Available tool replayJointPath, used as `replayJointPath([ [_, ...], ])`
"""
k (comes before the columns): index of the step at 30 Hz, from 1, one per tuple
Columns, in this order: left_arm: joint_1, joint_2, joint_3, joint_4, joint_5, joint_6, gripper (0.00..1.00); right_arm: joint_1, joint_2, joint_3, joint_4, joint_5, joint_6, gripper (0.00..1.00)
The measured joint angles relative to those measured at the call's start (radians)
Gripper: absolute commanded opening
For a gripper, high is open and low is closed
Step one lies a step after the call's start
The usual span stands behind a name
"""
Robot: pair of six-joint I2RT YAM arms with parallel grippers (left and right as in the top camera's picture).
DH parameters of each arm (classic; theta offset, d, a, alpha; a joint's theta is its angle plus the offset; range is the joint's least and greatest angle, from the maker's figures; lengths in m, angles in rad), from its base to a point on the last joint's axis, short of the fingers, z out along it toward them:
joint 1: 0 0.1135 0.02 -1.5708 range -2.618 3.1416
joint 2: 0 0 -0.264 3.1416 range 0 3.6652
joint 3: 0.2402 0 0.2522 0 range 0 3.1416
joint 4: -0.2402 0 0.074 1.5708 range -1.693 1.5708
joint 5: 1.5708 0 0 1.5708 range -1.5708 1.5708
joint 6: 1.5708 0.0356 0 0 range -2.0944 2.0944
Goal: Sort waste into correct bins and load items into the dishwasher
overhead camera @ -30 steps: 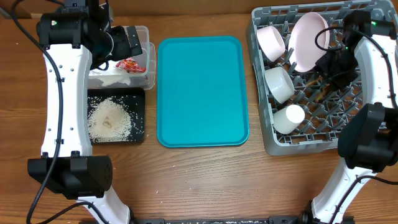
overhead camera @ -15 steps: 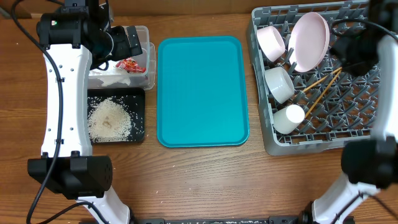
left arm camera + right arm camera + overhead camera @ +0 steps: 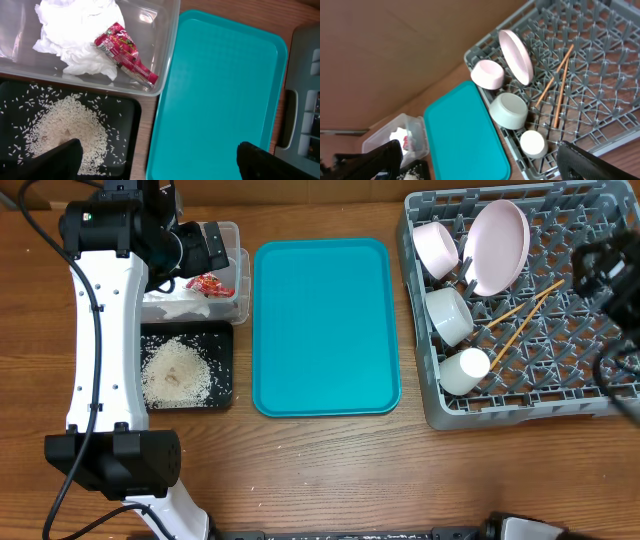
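Chopsticks (image 3: pixel 517 312) lie across dish rack (image 3: pixel 560 380); right end effector (image 3: pixel 477 162) spread wide.

On the tabletop (image 3: pixel 330 470), the serving tray (image 3: pixel 325 325) lies mid-table. Left of it, the tub (image 3: pixel 240 290) holds the napkin (image 3: pixel 178 306) and wrapper (image 3: pixel 208 283). In front of the tub, the flat tray (image 3: pixel 222 395) holds rice (image 3: pixel 175 375). On the right, the rack (image 3: pixel 500 415) holds the plate (image 3: pixel 497 245), small bowl (image 3: pixel 436 248), larger bowl (image 3: pixel 449 315), cup (image 3: pixel 465 370) and chopsticks (image 3: pixel 520 315).

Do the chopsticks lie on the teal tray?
No, both chopsticks lie across the pegs of the grey dish rack, apart from the teal tray.
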Motion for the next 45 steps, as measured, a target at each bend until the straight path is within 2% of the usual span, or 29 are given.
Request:
replayJointPath([
  [10,0.0,0.0,0.0,0.0,0.0,0.0,1.0,0.0,-0.07,0.0,0.0,0.071,-0.01,1.0],
  [14,0.0,0.0,0.0,0.0,0.0,0.0,1.0,0.0,-0.077,-0.021,0.009,0.082,-0.064,1.0],
  [19,0.0,0.0,0.0,0.0,0.0,0.0,1.0,0.0,-0.117,-0.176,0.17,0.086,-0.177,1.0],
  [23,0.0,0.0,0.0,0.001,-0.001,0.0,1.0,0.011,-0.228,-0.438,0.451,0.087,-0.229,1.0],
  [28,0.0,0.0,0.0,0.0,0.0,0.0,1.0,0.033,-0.466,-0.896,0.872,0.088,-0.255,1.0],
  [32,0.0,0.0,0.0,0.0,0.0,0.0,1.0,0.066,-0.655,-1.275,1.133,0.086,-0.265,1.0],
  [40,0.0,0.0,0.0,0.0,0.0,0.0,1.0,0.171,-0.921,-1.941,1.532,0.085,-0.271,1.0],
  [45,0.0,0.0,0.0,0.0,0.0,0.0,1.0,0.213,-1.072,-2.196,1.689,0.083,-0.271,1.0],
])
